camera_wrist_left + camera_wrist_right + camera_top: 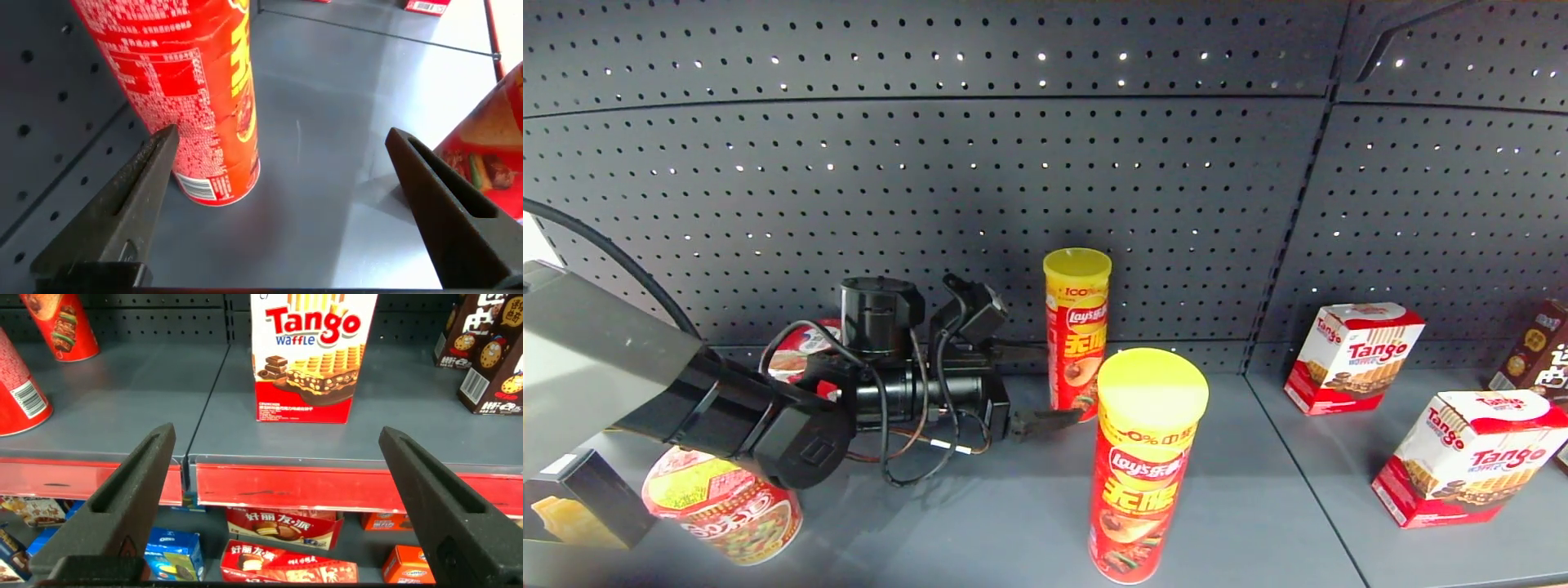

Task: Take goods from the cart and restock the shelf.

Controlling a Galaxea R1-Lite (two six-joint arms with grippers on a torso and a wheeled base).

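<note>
Two chip cans are standing on the shelf (980, 506): rear can (1077, 327) at frame centre, front can (1147, 465) lower centre. Left gripper (1036, 388) is hanging wide open, empty, just left of rear can. Right gripper (276, 433) is gaping empty toward a wafer box (310, 355).

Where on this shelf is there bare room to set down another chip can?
The widest bare shelf lies between the front chip can and the noodle cup. A second patch lies between the nearer wafer box and that can. Back left is crowded: the open left gripper sits beside the back chip can.
</note>
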